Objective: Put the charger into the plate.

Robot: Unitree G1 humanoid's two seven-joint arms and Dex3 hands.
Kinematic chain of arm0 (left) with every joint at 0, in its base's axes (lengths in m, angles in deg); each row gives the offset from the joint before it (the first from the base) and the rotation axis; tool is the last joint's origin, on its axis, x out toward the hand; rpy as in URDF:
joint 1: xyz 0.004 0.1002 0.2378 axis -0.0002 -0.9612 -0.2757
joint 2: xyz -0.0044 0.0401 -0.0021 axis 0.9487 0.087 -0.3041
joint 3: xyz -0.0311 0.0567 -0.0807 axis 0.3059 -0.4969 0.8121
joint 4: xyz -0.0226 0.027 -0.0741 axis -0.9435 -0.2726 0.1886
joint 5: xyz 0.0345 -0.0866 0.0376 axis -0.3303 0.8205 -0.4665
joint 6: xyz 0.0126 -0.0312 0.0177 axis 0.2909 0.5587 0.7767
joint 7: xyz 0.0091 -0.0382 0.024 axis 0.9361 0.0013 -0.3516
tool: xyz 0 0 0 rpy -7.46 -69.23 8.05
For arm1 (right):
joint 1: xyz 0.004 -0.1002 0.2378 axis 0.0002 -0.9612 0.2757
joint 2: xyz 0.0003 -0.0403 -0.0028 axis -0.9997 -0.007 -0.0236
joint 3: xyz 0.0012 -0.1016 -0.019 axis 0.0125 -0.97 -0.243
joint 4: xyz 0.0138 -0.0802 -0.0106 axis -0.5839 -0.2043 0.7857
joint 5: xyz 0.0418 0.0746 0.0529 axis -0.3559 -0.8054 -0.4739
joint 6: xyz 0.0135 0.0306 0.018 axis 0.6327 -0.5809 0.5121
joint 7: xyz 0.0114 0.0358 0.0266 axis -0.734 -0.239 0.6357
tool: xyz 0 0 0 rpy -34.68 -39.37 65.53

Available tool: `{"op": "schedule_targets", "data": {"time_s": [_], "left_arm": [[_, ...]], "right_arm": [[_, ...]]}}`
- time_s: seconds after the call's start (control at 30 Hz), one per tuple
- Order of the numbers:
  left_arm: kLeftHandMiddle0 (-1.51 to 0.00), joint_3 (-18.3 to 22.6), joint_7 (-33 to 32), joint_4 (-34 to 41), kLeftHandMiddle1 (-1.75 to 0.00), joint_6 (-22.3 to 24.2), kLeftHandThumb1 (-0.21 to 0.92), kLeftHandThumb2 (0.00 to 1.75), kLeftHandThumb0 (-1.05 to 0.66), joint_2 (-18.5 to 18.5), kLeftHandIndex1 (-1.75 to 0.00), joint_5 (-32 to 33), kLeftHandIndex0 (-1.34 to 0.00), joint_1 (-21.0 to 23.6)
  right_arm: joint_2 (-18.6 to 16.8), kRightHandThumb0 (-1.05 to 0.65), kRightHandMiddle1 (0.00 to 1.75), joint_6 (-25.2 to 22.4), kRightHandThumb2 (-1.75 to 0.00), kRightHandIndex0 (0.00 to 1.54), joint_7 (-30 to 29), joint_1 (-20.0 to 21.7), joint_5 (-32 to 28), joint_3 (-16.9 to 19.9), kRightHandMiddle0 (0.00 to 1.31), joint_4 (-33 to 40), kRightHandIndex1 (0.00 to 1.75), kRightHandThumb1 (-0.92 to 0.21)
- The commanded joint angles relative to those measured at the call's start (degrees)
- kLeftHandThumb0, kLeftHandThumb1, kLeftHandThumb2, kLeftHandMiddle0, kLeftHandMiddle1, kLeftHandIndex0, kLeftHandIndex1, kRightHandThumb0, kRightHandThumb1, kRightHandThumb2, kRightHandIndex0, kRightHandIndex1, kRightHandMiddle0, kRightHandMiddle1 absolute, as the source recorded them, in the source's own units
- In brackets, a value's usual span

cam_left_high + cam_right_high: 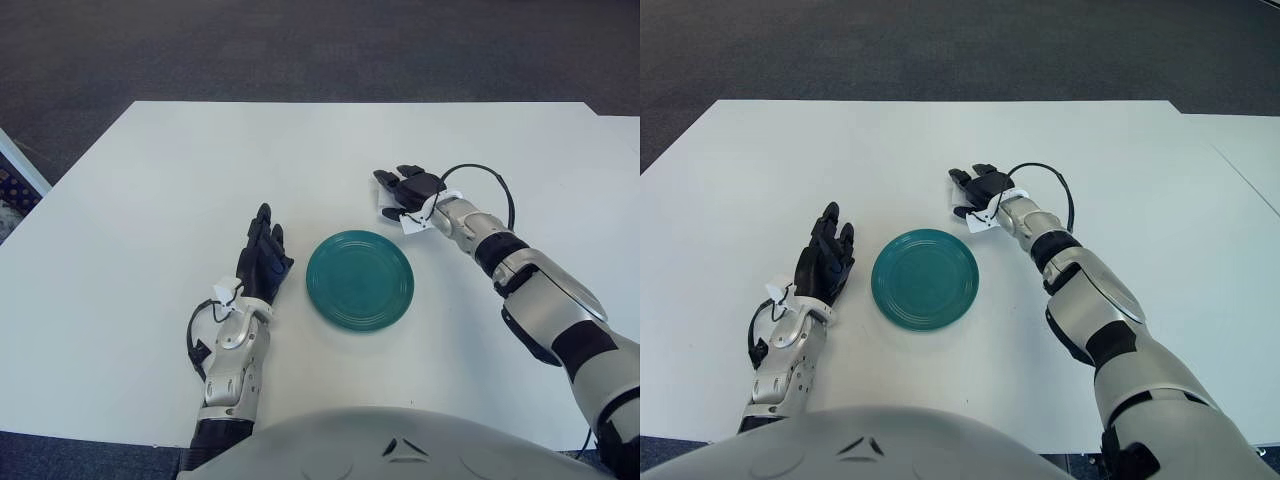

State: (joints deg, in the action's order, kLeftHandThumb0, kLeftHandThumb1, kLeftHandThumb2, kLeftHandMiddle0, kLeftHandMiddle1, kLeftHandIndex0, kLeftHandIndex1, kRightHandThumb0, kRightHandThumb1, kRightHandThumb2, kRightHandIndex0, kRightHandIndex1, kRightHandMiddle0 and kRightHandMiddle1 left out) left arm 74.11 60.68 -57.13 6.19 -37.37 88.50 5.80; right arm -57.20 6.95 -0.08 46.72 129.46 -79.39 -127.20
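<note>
A round, dark teal plate lies flat on the white table, roughly midway between its left and right edges and nearer the near edge than the far one; nothing lies in it; the right hand, black-fingered on a silver forearm, is out beyond the plate's far right rim, toward the middle of the table; its fingers are spread over a small white charger, of which only a white piece shows under the palm, and the hand seems open, not closed on it, though whether the charger is lifted or touching the table I cannot tell; the charger is just beside the plate's far right rim, outside it; the left hand shows just left of the plate, fingers straight and pointing toward the far edge, holding nothing
</note>
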Motion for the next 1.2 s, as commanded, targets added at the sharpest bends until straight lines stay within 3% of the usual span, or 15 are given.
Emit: {"op": "schedule_targets", "data": {"time_s": [0.0, 0.87, 1.17], "left_arm": [[0.0, -0.04, -0.84, 0.62, 0.0, 0.49, 0.92, 1.01, -1.05, -1.91, 0.0, 0.22, 0.0, -0.58], [0.0, -0.62, -1.06, 2.9, 0.0, 0.9, 0.92, 0.98, -1.05, -2.68, 0.0, 2.09, 0.0, -1.38], [0.0, -1.08, -1.62, 4.66, 0.0, 3.4, 0.92, 0.99, -1.05, -1.26, 0.0, 1.74, 0.0, -1.88]], "right_arm": [[0.7, -1.05, 0.12, 0.05, -0.9, 0.05, 2.87, -5.88, 2.67, -2.75, 0.01, -3.55, 0.01, -0.92], [0.15, -1.05, 0.04, -0.66, -0.9, 0.0, 4.76, -6.49, 1.97, -2.94, 0.0, -2.77, 0.0, -0.92], [-0.35, -1.05, 0.05, -1.06, -0.87, 0.02, 4.73, -6.72, 1.41, -2.48, 0.01, -2.62, 0.01, -0.92]]}}
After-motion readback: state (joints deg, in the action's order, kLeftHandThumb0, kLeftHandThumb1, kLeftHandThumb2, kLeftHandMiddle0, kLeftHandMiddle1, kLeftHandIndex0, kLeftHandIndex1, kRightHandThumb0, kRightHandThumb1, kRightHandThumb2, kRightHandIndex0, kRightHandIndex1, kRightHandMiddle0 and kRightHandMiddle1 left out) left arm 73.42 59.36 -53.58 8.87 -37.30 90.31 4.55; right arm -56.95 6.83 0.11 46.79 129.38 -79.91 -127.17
